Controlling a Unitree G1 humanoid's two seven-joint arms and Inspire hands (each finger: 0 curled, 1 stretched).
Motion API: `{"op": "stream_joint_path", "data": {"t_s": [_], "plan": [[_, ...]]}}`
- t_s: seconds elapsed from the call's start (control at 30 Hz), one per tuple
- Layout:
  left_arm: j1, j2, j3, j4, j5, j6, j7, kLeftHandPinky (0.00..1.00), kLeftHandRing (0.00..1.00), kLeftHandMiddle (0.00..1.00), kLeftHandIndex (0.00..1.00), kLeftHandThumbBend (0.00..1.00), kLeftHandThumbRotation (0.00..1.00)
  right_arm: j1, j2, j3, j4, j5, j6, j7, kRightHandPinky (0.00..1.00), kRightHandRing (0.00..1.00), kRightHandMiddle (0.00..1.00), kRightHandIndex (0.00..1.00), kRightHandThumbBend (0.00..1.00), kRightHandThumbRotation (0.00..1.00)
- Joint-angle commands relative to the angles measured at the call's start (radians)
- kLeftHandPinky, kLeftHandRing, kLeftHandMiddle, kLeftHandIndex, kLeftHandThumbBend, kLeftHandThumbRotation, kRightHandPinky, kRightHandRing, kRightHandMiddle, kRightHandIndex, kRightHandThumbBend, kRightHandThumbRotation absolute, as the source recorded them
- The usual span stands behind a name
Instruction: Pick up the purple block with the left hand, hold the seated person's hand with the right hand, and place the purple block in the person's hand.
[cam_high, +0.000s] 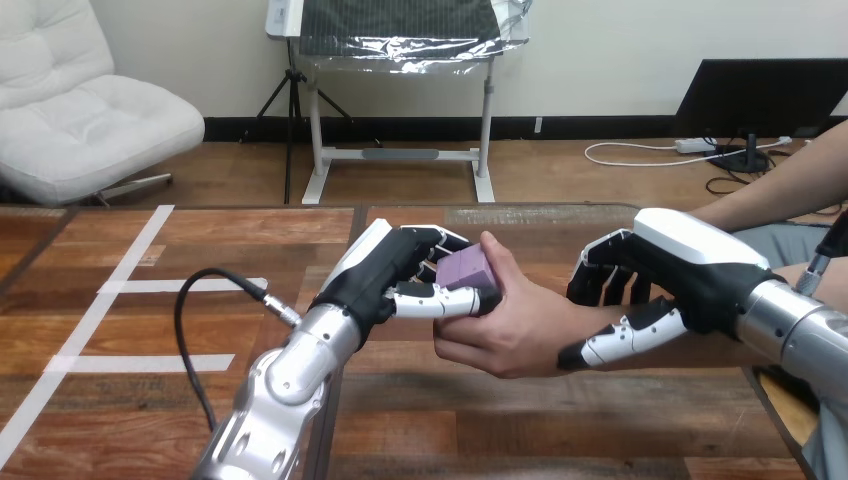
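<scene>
Head view: the left hand (392, 278) pinched the purple block (466, 268) between fingers and thumb, above the table (560, 430) and touching the person's hand (510, 338). The right hand (660, 285) was curled round the person's wrist (562, 316). The block was judged rigid, light and smooth-faced; opposite flat faces offer the surest hold.

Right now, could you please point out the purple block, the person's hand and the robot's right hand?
purple block (466, 268): head view, its top face.
person's hand (512, 335): head view, its middle.
right hand (690, 262): head view, its white back shell.
</scene>
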Motion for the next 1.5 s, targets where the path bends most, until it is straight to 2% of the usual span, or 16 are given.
{"op": "stream_joint_path", "data": {"t_s": [0.0, 0.17, 0.3, 0.57, 0.9, 1.13, 1.47], "plan": [[0.002, -0.013, -0.002, -0.133, -0.034, -0.004, -0.019, 0.53, 0.65, 0.69, 0.69, 0.70, 0.67, 0.017, 0.011, -0.007, 0.001, 0.035, -0.028, 0.008, 0.56, 0.68, 0.70, 0.73, 0.94, 0.62], [0.037, -0.002, 0.008, -0.195, -0.039, 0.005, -0.020, 0.56, 0.68, 0.72, 0.72, 0.72, 0.73, 0.025, 0.022, -0.021, 0.002, 0.055, -0.022, 0.003, 0.58, 0.71, 0.74, 0.77, 0.96, 0.67], [0.073, 0.007, 0.020, -0.251, -0.042, 0.005, -0.016, 0.59, 0.71, 0.75, 0.73, 0.72, 0.76, 0.030, 0.037, -0.038, 0.005, 0.095, -0.007, 0.009, 0.60, 0.74, 0.76, 0.79, 0.96, 0.67], [0.129, 0.022, 0.042, -0.344, -0.060, 0.027, -0.016, 0.63, 0.76, 0.79, 0.76, 0.72, 0.80, 0.034, 0.050, -0.054, 0.025, 0.152, -0.028, 0.001, 0.62, 0.76, 0.79, 0.84, 0.97, 0.70], [0.201, 0.050, 0.069, -0.461, -0.064, 0.050, -0.011, 0.66, 0.79, 0.81, 0.79, 0.69, 0.83, 0.039, 0.075, -0.070, 0.062, 0.207, -0.095, -0.031, 0.66, 0.80, 0.83, 0.87, 0.96, 0.75], [0.251, 0.065, 0.090, -0.524, -0.075, 0.049, -0.004, 0.68, 0.80, 0.81, 0.79, 0.69, 0.80, 0.045, 0.104, -0.085, 0.084, 0.245, -0.130, -0.056, 0.68, 0.82, 0.86, 0.89, 0.96, 0.76], [0.319, 0.072, 0.121, -0.594, -0.082, 0.048, 0.020, 0.70, 0.80, 0.80, 0.79, 0.71, 0.81, 0.060, 0.151, -0.105, 0.096, 0.258, -0.187, -0.111, 0.69, 0.84, 0.88, 0.90, 0.95, 0.80]]}}
